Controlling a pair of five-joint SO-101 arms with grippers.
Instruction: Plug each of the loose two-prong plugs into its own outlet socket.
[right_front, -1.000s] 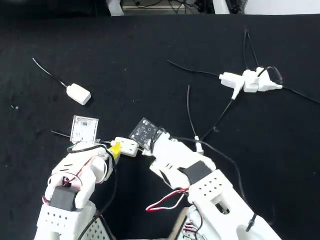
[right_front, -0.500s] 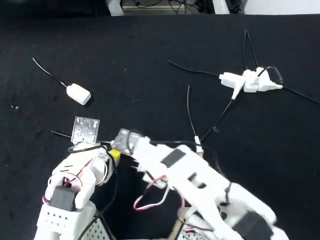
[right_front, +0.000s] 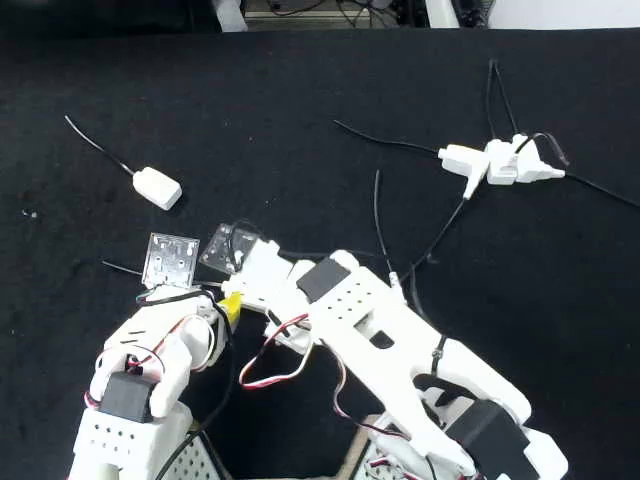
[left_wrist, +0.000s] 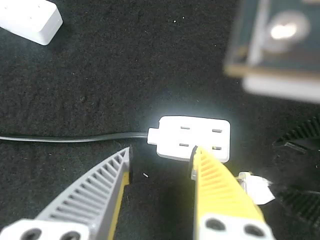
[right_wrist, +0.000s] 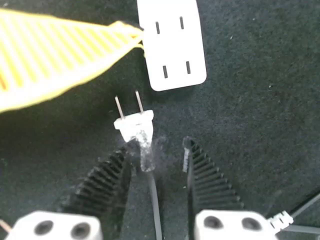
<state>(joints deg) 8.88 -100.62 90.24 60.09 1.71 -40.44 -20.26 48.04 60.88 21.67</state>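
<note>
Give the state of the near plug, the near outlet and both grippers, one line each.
Plug: unplugged, prongs bare, pointing towards the outlet.
Outlet: all four slots empty.
Left gripper: jaws open, one tip over the outlet's edge.
Right gripper: jaws open, one on each side of the plug's cord.

High cam: fixed, overhead, looks down on whole table (right_front: 300, 100). Wrist cams: close, facing down; both show same outlet block (left_wrist: 192, 137).

Even light on matte black table (right_front: 300, 120), bright glare around white outlet socket (left_wrist: 192, 138).
</note>
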